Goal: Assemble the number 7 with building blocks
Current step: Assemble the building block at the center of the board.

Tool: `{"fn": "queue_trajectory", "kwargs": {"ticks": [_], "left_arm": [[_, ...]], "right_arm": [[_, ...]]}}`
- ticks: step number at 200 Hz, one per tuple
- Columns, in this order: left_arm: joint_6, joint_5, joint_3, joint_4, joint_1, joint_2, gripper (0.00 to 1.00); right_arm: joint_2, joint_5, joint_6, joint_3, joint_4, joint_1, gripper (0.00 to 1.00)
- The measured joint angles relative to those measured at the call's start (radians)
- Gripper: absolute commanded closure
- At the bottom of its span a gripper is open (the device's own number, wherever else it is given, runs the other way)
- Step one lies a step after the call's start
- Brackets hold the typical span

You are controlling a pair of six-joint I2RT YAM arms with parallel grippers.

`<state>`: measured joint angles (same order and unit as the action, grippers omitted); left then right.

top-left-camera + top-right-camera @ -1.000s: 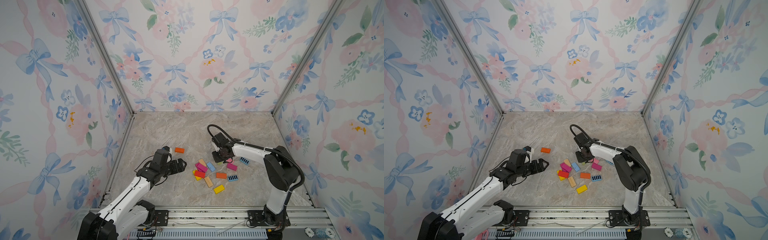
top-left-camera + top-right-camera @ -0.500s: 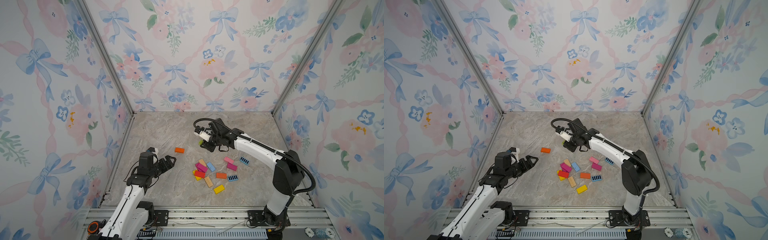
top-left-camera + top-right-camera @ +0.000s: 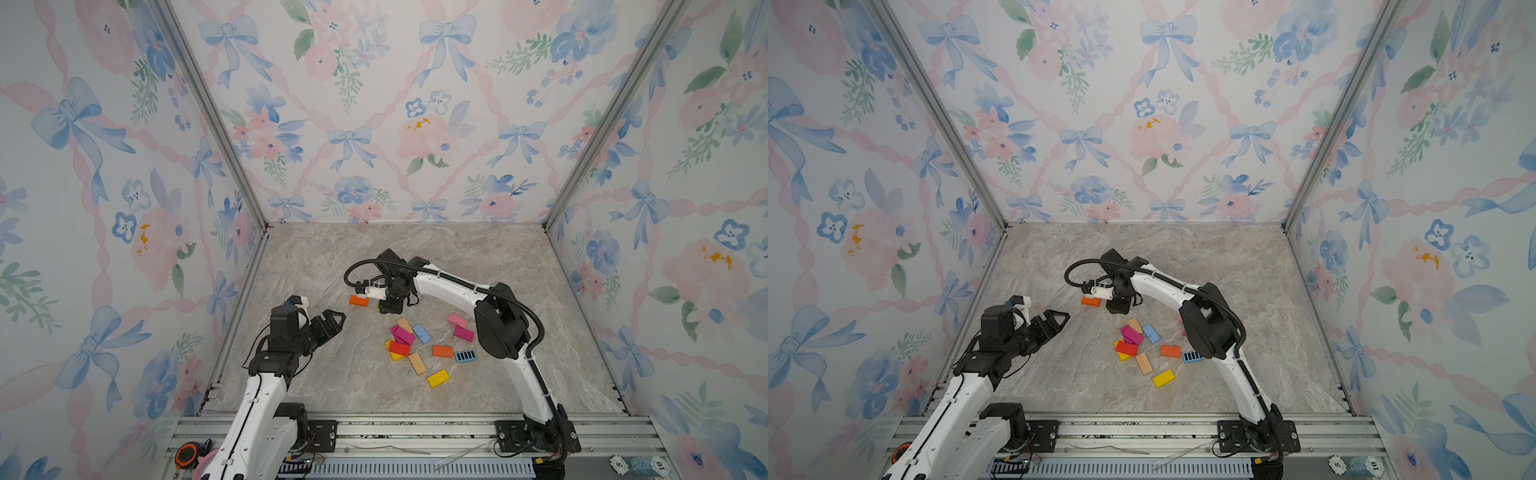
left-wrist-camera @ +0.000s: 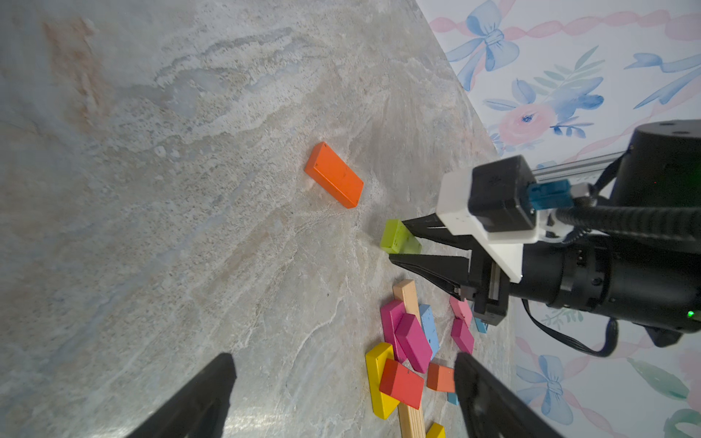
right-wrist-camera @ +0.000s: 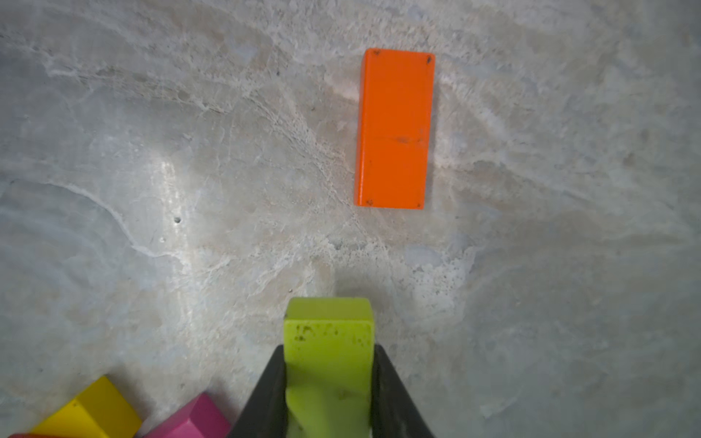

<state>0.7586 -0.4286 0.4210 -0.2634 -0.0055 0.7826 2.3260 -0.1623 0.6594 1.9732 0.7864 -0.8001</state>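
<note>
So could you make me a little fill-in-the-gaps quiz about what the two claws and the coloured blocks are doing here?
1. The pinched block in the right claw is coloured ____.
2. The left claw holds nothing, and its jaws stand ____.
3. The lone flat block lying next to the right claw, apart from the heap, is coloured ____.

Missing words: green; open; orange.
</note>
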Motion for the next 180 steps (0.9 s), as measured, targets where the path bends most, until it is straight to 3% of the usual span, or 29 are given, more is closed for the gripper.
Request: {"fn": "queue_trajectory", "kwargs": {"ticks": [180], "left_arm": [[-0.007, 0.001, 0.000, 0.000, 0.014, -0.036, 0.07]], "right_arm": [[0.202, -0.032, -0.023, 0.280, 0.087, 0.001, 0.75]]}}
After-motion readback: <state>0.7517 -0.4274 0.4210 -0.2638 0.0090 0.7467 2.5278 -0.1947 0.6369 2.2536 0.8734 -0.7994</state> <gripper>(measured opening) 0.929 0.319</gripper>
